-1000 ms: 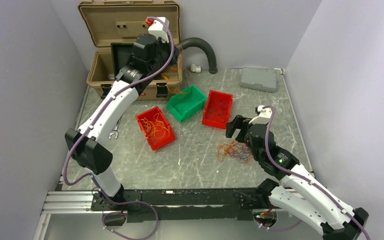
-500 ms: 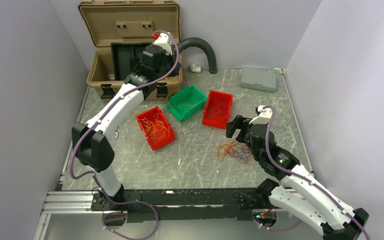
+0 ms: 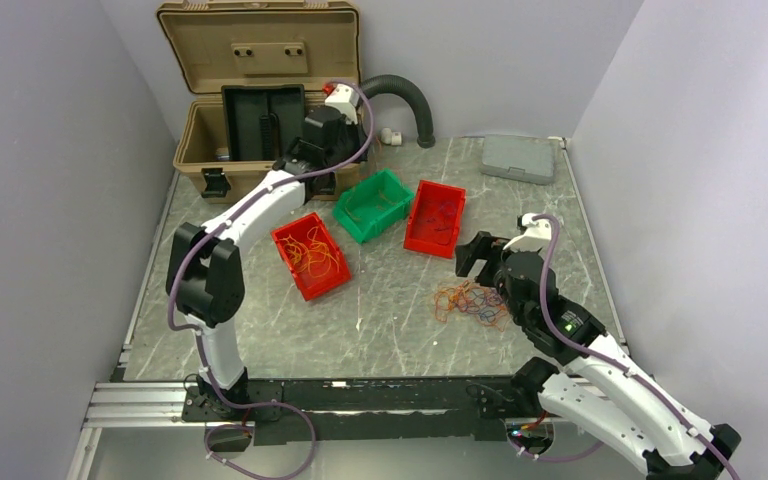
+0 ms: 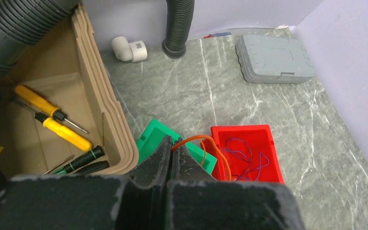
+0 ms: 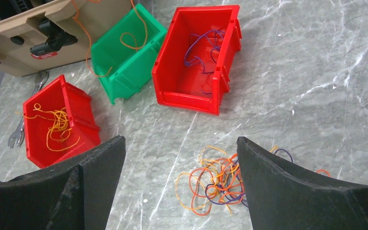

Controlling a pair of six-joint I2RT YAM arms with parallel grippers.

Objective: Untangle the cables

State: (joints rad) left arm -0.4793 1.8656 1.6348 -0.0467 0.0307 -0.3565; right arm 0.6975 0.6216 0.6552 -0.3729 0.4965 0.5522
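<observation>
The left gripper [image 4: 172, 144] clamps both fingers tight on a single orange strand [image 4: 219, 153], which arcs out to the gripper's right and droops toward the green bin [image 4: 149, 139] directly beneath the fingertips. The hold looks meant to keep the freed wire clear of the others until it can be released into a container. Just past that bin from the gripper sits a red bin [image 4: 242, 128] carrying only purple strands [image 4: 239, 152]. The right wrist view shows a second red bin [image 5: 88, 120] with a loose nest of yellow strands [image 5: 55, 127], which suggests the wires are being sorted by colour as they come free. To the left gripper's left, the open tan tool case [image 4: 96, 96] holds yellow-handled screwdrivers [image 4: 60, 129]. A black corrugated hose [image 4: 177, 24] and a grey lidded case [image 4: 273, 57] lie farther ahead and appear to play no part. The right gripper [image 5: 181, 143] hangs with its fingers spread wide and nothing between them. It is poised over the tangle of cables [image 5: 215, 184], a heap of orange, red, yellow and dark purple loops on the marbled table [image 5: 316, 72] beneath those fingers. That heap is not yet sorted, and the wide stance seems readied to pin it down or pick out the next strand.
</observation>
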